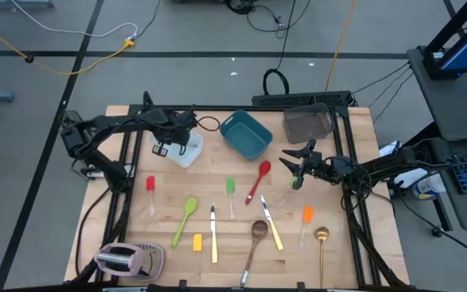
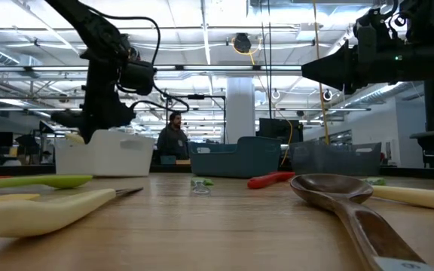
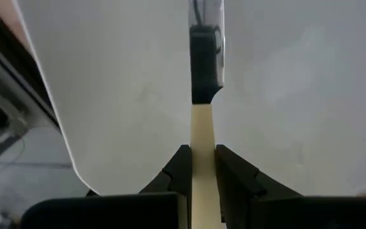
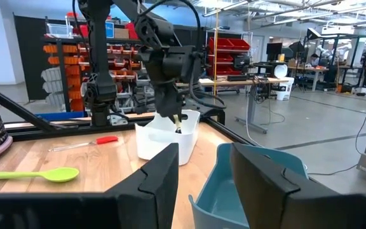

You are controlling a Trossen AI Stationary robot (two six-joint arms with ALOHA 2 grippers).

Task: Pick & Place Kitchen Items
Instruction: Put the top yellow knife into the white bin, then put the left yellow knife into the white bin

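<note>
You had the left gripper point(image 3: 202, 175) hanging over the white tub point(image 1: 186, 151) in the upper left of the high view, and its fingers point(image 3: 178, 170) were pinching the cream handle of a knife point(image 3: 202, 137), with the dark blade pointing down into the tub. Such a knife is, I judge, light and stiff, with a smooth handle that can slip or swing, so the middle of the handle was the good place to hold it. The left arm reached in from the left edge of the frame, bent at the elbow, its wrist turned downward above the tub.

The right gripper point(image 4: 202, 172) waited at the right of centre in the high view, near the teal tub point(image 4: 234, 184), with its fingers spread and nothing between them; its arm was held level well above the bench and stretched in from the right edge.

The other utensils were flat on the bench point(image 1: 339, 251) in the lower middle: a red spoon point(image 1: 259, 180), a green spoon point(image 1: 186, 219), a wooden spoon point(image 1: 254, 239) and a gold spoon point(image 1: 322, 243). They are slim, so you should take them across the handle.
</note>
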